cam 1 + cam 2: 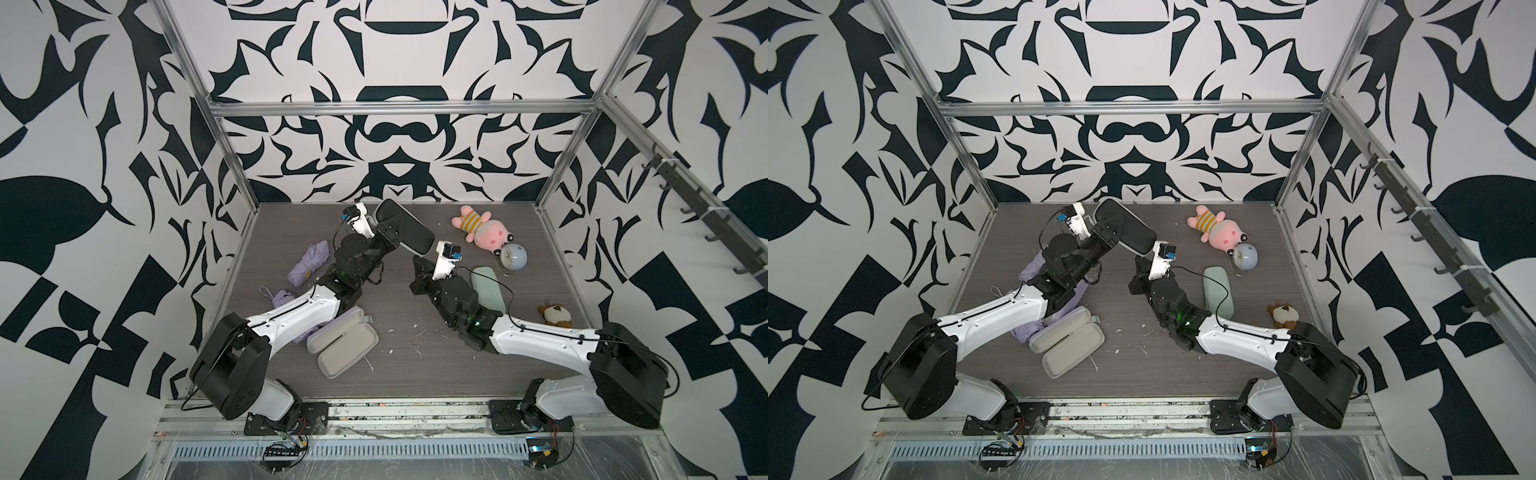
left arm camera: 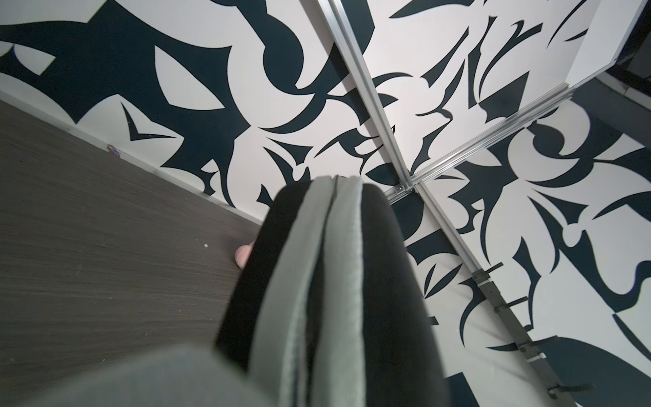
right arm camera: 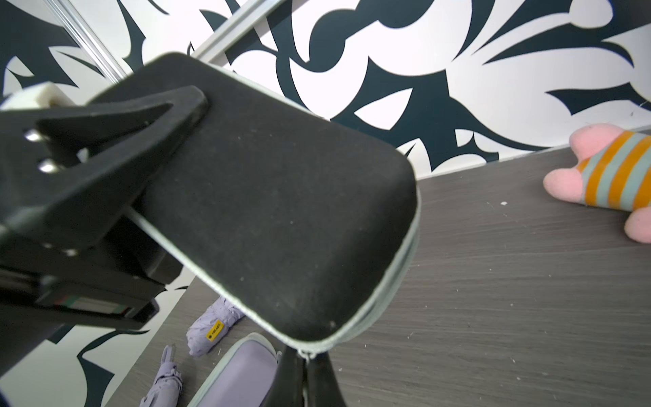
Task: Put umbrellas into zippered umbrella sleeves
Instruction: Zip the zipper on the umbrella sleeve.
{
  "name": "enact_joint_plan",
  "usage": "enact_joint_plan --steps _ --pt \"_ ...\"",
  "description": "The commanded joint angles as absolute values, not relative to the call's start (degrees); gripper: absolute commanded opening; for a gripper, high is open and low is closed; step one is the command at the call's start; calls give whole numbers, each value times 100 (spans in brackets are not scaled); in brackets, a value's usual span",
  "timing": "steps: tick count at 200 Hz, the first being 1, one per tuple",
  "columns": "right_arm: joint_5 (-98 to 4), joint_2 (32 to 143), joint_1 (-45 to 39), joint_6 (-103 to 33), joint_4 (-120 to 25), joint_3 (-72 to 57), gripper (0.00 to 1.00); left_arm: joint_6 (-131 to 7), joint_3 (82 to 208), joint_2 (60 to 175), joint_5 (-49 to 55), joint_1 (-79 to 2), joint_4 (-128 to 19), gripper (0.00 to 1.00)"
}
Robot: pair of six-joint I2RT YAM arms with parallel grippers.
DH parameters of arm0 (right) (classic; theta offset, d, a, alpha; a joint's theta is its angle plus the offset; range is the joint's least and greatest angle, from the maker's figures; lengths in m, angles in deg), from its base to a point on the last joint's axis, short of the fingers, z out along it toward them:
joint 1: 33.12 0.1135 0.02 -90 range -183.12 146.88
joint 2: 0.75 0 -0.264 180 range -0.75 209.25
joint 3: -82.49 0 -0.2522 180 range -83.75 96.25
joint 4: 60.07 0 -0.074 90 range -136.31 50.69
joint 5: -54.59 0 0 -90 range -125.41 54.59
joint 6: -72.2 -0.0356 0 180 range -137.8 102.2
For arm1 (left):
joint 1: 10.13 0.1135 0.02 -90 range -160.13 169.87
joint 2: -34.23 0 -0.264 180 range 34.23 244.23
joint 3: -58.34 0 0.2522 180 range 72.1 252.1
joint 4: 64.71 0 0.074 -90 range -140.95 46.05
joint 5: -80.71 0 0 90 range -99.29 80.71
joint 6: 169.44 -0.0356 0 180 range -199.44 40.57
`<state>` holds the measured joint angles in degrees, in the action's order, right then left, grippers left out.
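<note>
A black zippered sleeve (image 1: pixel 405 232) (image 1: pixel 1129 232) hangs tilted above the back of the table. My left gripper (image 1: pixel 390 232) is shut on its broad flat faces, one finger (image 3: pixel 176 105) pressing on the shell. The sleeve's two grey zip edges (image 2: pixel 338 282) lie close together with a thin gap. My right gripper (image 3: pixel 305 373) (image 1: pixel 417 262) is shut on the small zipper pull (image 3: pixel 304 353) at the sleeve's near corner. Two lilac umbrellas (image 1: pixel 307 266) (image 1: pixel 282 297) lie at the left. Lilac sleeves (image 1: pixel 349 349) lie open near the front left, and a mint sleeve (image 1: pixel 490 286) lies on the right.
A pink plush toy (image 1: pixel 486 228) and a round pale-blue clock (image 1: pixel 513 257) lie at the back right. A small brown plush (image 1: pixel 555 316) sits by the right wall. Aluminium frame posts (image 1: pixel 232 166) and patterned walls close the table in on three sides.
</note>
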<state>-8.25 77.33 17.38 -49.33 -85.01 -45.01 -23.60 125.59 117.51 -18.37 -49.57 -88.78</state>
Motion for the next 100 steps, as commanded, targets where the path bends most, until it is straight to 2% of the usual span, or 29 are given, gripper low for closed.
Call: enact_joint_plan --steps 1,40,64,90,100 --pt "-403 7424 1416 -5194 -7816 -4454 0 -2882 12853 11233 -1755 -4922 -8473 2" --pt "-869 7106 405 -5530 -7139 -5078 0 -2970 13124 10999 -1296 -4655 -7498 0" --pt "-1229 6917 253 -4622 -7130 -4961 0 -2751 13395 11148 -535 -4437 -7055 0" --pt "-1683 6772 279 -3510 -6842 -4619 0 -2578 13746 11546 879 -3952 -6720 0" --pt "-1652 6726 275 -3067 -6594 -4494 0 -2507 13988 11828 1853 -3734 -6582 0"
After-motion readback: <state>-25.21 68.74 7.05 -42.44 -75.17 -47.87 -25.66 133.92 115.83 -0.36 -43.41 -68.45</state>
